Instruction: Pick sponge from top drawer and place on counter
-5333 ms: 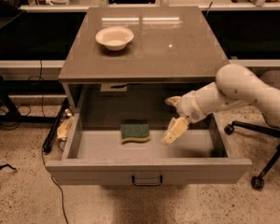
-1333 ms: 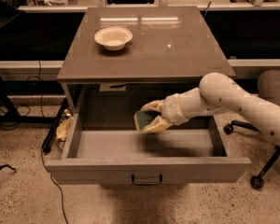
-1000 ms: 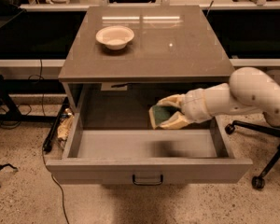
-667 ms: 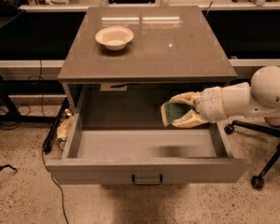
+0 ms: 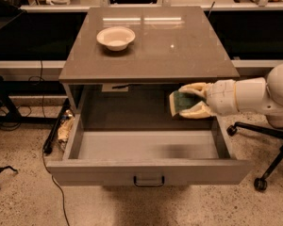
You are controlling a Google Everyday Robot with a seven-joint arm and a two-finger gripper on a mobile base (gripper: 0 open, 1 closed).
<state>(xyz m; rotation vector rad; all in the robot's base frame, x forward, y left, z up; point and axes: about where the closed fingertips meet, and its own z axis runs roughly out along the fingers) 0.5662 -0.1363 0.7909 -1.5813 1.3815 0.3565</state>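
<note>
At the far left, a black cable point(image 5: 51, 142) runs down to the floor beside the cabinet. A crumpled yellowish item point(image 5: 64, 129) lies against the left wall of the top drawer point(image 5: 148, 169); what it is cannot be made out.

A white bowl point(image 5: 115, 37) stands on the rear left part of the tabletop point(image 5: 179, 55), well apart from everything else. Glare streaks cross the rear of the glossy surface.

The top drawer is pulled fully out. Its floor shows grey and bare, with a blurred dark shadow at the right. A small loop handle point(image 5: 149, 181) sits at the centre of the front panel.

The sponge point(image 5: 178, 102) is off the drawer floor, above the drawer's rear right part and just below the front edge of the tabletop. It stands roughly on edge, with the dark green scouring face toward the camera and a thin yellow edge at its left. Its top and bottom margins are covered, so the long axis cannot be determined with certainty.

The gripper point(image 5: 187, 100) is clamped on the sponge, one finger point(image 5: 192, 87) above and one below. The white arm point(image 5: 247, 95) enters from the right and is cut off by the frame edge. Behind it, an office chair base point(image 5: 269, 138) is partly hidden.
</note>
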